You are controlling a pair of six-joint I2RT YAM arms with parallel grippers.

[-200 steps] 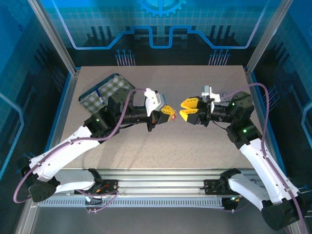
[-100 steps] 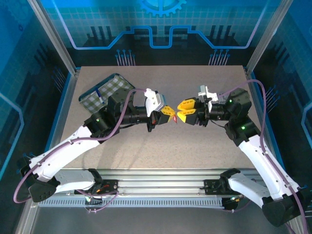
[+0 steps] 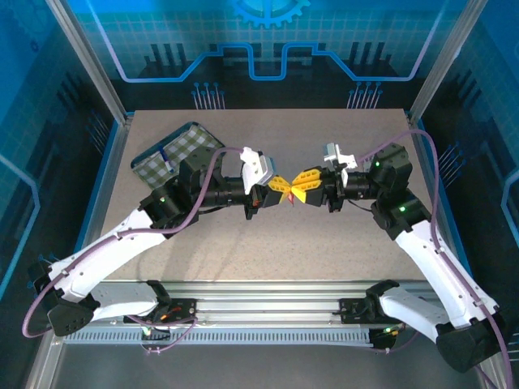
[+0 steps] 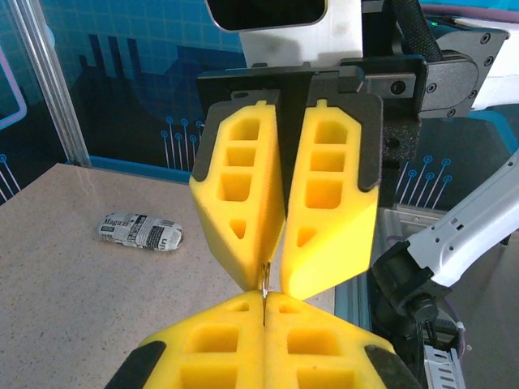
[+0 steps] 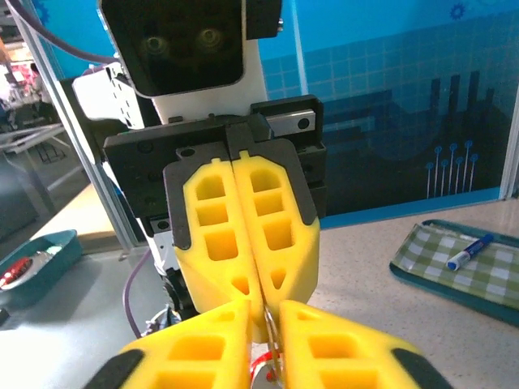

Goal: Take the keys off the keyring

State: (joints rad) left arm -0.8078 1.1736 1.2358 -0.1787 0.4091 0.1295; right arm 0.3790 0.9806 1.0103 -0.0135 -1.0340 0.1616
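Speckled beige worktop [image 3: 324,243], blue circuit-print walls [image 3: 268,49], aluminium frame [image 3: 89,65]. Check-lined tray [image 5: 430,267] far left, pen [image 5: 470,252] lying in it. Newsprint roll [image 4: 139,232] reads "Magaz", rest unreadable. Your left jaws are closed on keyring [image 5: 263,369], mid-air over worktop centre. Your right jaws meet them tip to tip, closing on same thin metal.

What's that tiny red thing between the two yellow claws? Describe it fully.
It's the keyring: a thin silvery metal loop with a small bright red, plastic-looking tag attached to it. It hangs in mid-air where the left gripper and right gripper meet tip to tip. The left's yellow jaws are pinched shut on it; the right's sit close around the loop.
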